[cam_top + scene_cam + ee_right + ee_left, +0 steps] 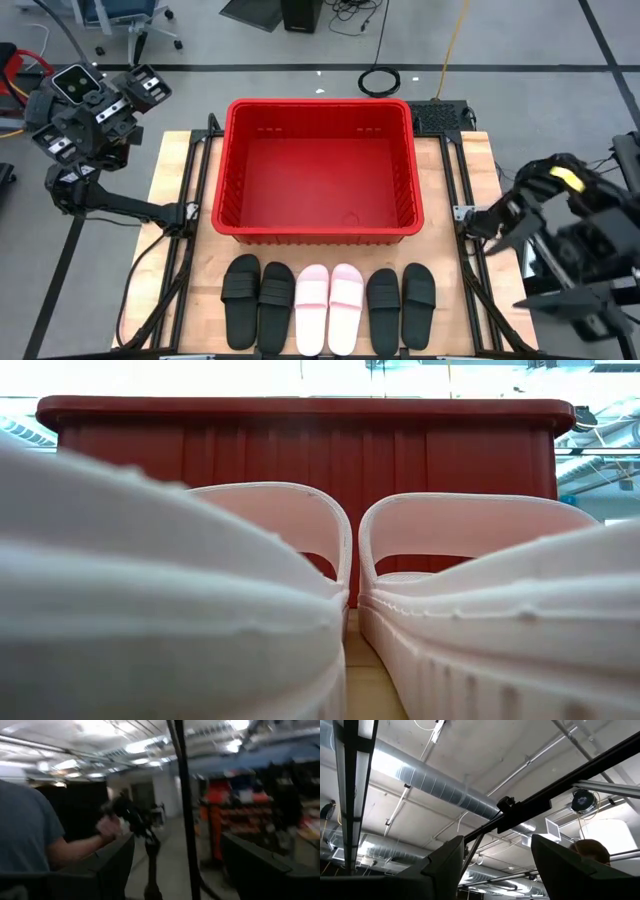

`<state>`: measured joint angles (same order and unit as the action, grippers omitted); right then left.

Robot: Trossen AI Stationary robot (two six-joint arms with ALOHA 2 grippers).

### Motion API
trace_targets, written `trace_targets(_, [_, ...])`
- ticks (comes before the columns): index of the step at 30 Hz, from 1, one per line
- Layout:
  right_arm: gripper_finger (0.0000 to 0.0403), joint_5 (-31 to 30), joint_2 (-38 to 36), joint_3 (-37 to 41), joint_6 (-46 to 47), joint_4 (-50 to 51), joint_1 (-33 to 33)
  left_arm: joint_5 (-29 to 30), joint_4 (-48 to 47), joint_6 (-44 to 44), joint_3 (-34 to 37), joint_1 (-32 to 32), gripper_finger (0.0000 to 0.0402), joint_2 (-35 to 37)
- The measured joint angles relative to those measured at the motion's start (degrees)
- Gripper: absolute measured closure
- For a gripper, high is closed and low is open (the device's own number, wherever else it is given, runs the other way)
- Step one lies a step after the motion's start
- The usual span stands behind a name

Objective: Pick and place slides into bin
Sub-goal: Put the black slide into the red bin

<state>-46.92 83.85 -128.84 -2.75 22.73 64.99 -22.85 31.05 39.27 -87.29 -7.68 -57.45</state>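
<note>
The red bin [318, 225] stands at the middle of the table, with nothing showing inside it. Six slides lie side by side on their soles along the near edge: two black [258, 303], two pale pink [329, 307], two black [400, 308]. The low view shows the pink pair [300, 530] close up, with the bin's wall [300, 450] behind. My left arm [95, 110] is folded beyond the table's left edge, its gripper [497, 865] open, empty and pointing at the ceiling. My right arm [560, 215] is beyond the right edge, its gripper [177, 865] open and empty.
Black frame rails [185, 250] run along the table's left and right sides. Bare wood [165, 170] shows to the left and right of the bin. A person's arm and hand [100, 832] show in the room beyond, in the right wrist view.
</note>
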Motion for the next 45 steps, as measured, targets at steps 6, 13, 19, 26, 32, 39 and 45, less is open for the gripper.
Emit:
trace_targets(6, [0.0122,-23.7,3.3,0.0,1.5,3.4,9.7,0.9,-0.3,0.3,0.0,0.0,0.0160,-0.3])
trace_targets(13, [0.0122,-43.0,7.6,0.0,-2.6,3.9,14.7,3.0,-4.1,0.2,0.0,0.0,0.0160,-0.3])
trace_targets(19, [0.0122,-41.2,7.4,1.5,3.4,-0.4,13.8,3.0,-4.7,-0.6,0.0,0.0,0.0160,-0.6])
trace_targets(26, [0.0122,-34.9,5.6,1.5,-9.5,-10.4,12.1,3.4,-4.8,-1.9,0.0,0.0,0.0160,-1.1])
trace_targets(32, [0.0122,-29.9,1.0,1.4,-16.9,-12.8,11.1,3.4,-4.7,-1.8,0.0,0.0,0.0160,-1.0])
trace_targets(39, [0.0122,-15.8,-3.1,1.4,-18.1,-11.0,9.3,3.4,-4.7,-1.9,0.0,0.0,0.0160,-1.0])
trace_targets(45, [0.0122,-6.6,-6.3,1.4,-6.8,2.1,5.5,3.4,-4.7,-1.9,0.0,0.0,0.0160,-1.0])
